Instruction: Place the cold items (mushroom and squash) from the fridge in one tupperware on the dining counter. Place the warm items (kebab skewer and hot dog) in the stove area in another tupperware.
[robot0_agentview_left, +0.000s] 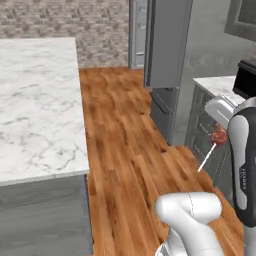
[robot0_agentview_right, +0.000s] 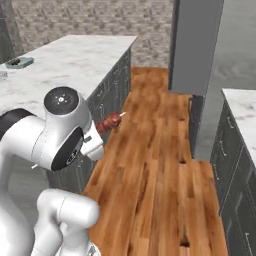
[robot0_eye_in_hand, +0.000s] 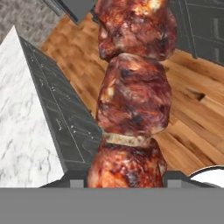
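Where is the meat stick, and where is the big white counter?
kebab skewer (robot0_eye_in_hand: 131, 94), hand view, on the middle meat chunk.
dining counter (robot0_agentview_left: 35, 100), left base view, on its bare marble top.

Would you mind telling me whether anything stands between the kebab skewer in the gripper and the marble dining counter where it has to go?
Nothing visible does. The gripper is shut on the kebab skewer, carried over open wood floor. The dining counter lies just beside it, with a small dark container at its far end.
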